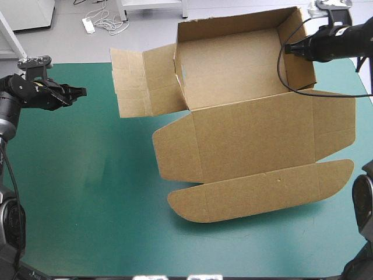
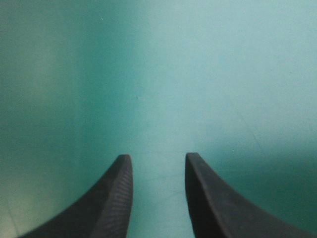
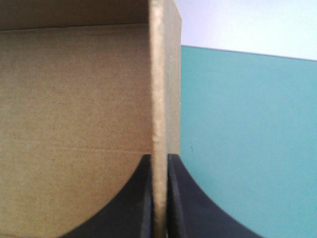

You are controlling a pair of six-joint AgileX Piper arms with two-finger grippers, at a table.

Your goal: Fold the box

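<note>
I see box far right on surface, walls partly up, lid flat nearward. My right gripper pinches its right wall; left gripper parted, empty, well left of box.

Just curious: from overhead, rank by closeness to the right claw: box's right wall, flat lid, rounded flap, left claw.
1. Right wall, in the right claw.
2. Flat lid, in front of it.
3. Rounded flap, frontmost.
4. Left claw, far left.
</note>
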